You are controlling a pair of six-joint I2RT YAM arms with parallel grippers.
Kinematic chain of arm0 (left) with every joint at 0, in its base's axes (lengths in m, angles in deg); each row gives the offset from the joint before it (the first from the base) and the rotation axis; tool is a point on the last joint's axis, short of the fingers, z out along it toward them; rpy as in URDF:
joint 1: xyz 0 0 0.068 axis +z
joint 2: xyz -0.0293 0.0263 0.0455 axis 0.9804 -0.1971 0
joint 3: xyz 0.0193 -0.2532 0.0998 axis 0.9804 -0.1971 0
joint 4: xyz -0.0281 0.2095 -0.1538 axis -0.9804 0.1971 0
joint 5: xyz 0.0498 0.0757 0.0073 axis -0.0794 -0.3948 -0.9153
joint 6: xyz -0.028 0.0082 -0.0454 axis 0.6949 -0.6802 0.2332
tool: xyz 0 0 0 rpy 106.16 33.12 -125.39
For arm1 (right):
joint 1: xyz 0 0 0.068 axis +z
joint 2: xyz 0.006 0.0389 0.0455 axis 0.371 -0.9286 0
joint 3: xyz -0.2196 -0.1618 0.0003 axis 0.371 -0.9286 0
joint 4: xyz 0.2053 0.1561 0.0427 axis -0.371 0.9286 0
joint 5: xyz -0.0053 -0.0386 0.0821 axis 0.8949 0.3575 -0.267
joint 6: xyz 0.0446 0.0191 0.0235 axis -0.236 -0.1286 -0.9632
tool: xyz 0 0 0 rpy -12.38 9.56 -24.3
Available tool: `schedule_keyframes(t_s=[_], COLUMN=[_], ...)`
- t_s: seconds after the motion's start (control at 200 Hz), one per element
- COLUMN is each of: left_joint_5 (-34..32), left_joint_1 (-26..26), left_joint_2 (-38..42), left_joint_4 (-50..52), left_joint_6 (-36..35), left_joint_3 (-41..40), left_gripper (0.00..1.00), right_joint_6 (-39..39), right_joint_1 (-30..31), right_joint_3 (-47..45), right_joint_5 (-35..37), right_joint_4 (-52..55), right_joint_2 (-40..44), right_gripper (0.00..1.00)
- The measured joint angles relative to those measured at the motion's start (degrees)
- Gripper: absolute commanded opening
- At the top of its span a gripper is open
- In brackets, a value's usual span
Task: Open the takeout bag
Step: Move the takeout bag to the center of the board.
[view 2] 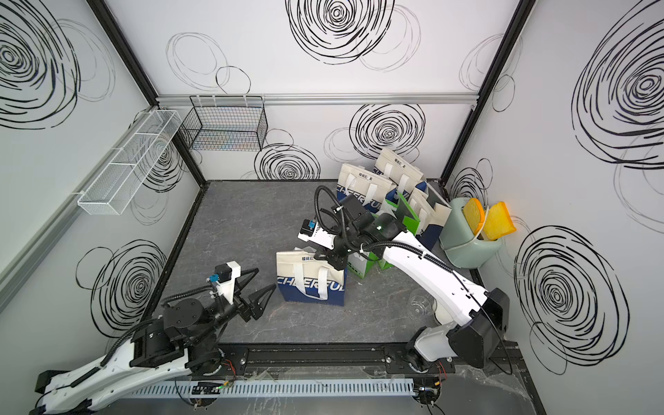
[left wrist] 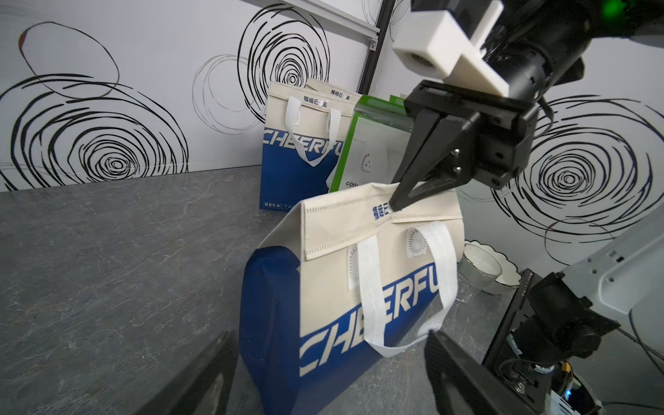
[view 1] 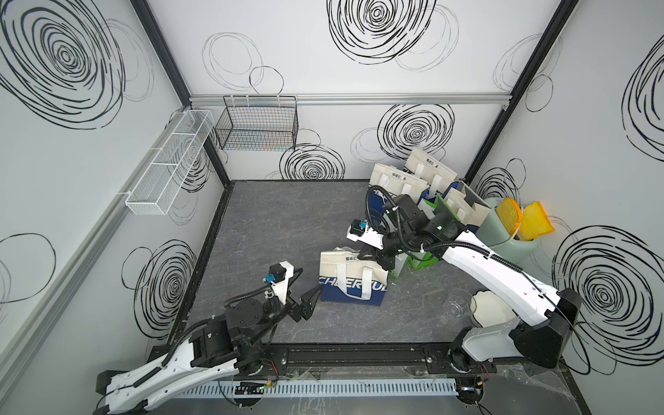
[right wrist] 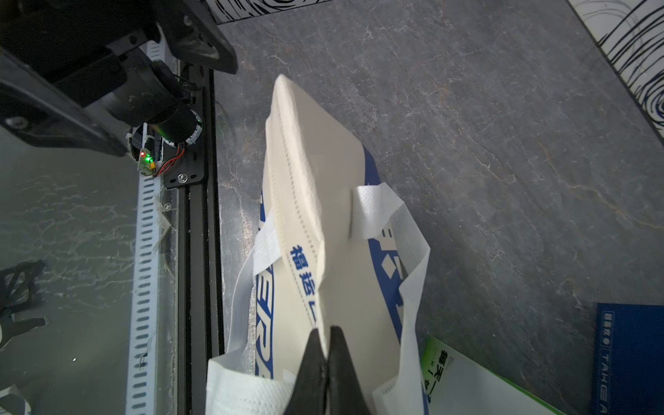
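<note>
The takeout bag (view 1: 354,278) (view 2: 312,280) is cream above and blue below, with white handles, and stands upright mid-table with its top flap folded over. My right gripper (view 1: 372,257) (view 2: 326,257) (right wrist: 325,332) reaches down from the right and is shut on the bag's folded top edge (left wrist: 381,212). My left gripper (view 1: 309,281) (view 2: 266,277) (left wrist: 330,336) hovers just left of the bag (left wrist: 359,287), open wide and holding nothing. Its two fingers (left wrist: 204,373) point toward the bag without touching it.
More cream-and-blue bags (view 1: 402,178) and green-and-white bags (view 1: 422,260) crowd the back right behind the right arm. A green bucket (view 1: 503,233) holds yellow sponges. A white bowl (view 1: 492,309) and a clear glass bowl (view 1: 457,304) sit front right. Wire baskets (view 1: 257,125) hang on the walls.
</note>
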Motion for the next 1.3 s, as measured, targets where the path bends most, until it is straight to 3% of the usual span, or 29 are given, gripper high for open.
schedule_keyframes(t_s=[0.31,0.455,0.8,0.895,1.03,1.176,1.301], left_joint_5=[2.5,1.9,7.6,9.2,11.0,11.3,11.1], left_joint_1=[0.0,0.0,0.4,0.4,0.4,0.5,0.6], left_joint_2=[-1.4,-1.0,0.0,0.0,1.1,3.0,4.2], left_joint_4=[-6.8,-9.0,-18.6,-20.5,-21.8,-21.3,-20.1], left_joint_6=[1.5,2.3,2.3,1.7,1.4,1.4,1.2], left_joint_3=[-7.8,-10.6,-16.3,-17.1,-18.1,-18.5,-18.5], left_gripper=[0.9,0.84,0.58,0.38,0.2,0.0,0.0], right_joint_6=[4.1,5.6,8.3,8.6,8.8,8.5,6.7], right_joint_1=[0.0,0.0,0.0,0.0,-0.1,-0.1,0.0], right_joint_3=[-1.6,-3.3,-4.7,-4.7,-4.6,-4.5,-4.5], right_joint_5=[-3.8,-5.0,-6.7,-7.2,-7.8,-7.9,-5.3], right_joint_4=[0.2,0.1,0.1,0.1,0.0,-1.3,-6.2], right_joint_2=[0.9,2.7,4.0,3.8,3.3,3.0,3.8], right_gripper=[0.0,0.0,0.0,0.0,0.0,0.42,0.59])
